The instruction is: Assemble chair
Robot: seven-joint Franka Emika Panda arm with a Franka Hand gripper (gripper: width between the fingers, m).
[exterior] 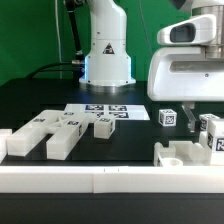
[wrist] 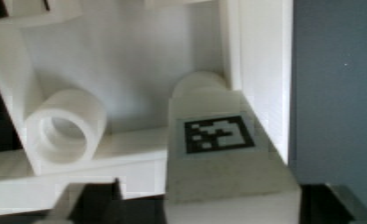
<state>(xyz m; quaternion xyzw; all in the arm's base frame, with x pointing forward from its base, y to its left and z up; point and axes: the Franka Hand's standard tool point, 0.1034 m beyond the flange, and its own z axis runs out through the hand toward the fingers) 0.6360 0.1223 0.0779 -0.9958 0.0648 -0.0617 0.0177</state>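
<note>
The chair lies in loose white tagged parts. A tall tagged piece (wrist: 212, 150) stands between my gripper's (wrist: 208, 203) dark fingers (wrist: 95, 203), and both fingers are still closing towards its sides. Behind it sits a white part with a round socket (wrist: 63, 128). In the exterior view my gripper (exterior: 200, 120) hangs low at the right over that tagged piece (exterior: 213, 138) and a notched part (exterior: 186, 155). Flat slabs (exterior: 58, 138) lie at the exterior view's left. A small cube (exterior: 166, 117) stands right of centre.
The marker board (exterior: 104, 111) lies flat in the middle in front of the robot base (exterior: 106, 62). A long white border rail (exterior: 100, 180) runs along the front edge. The table surface is black.
</note>
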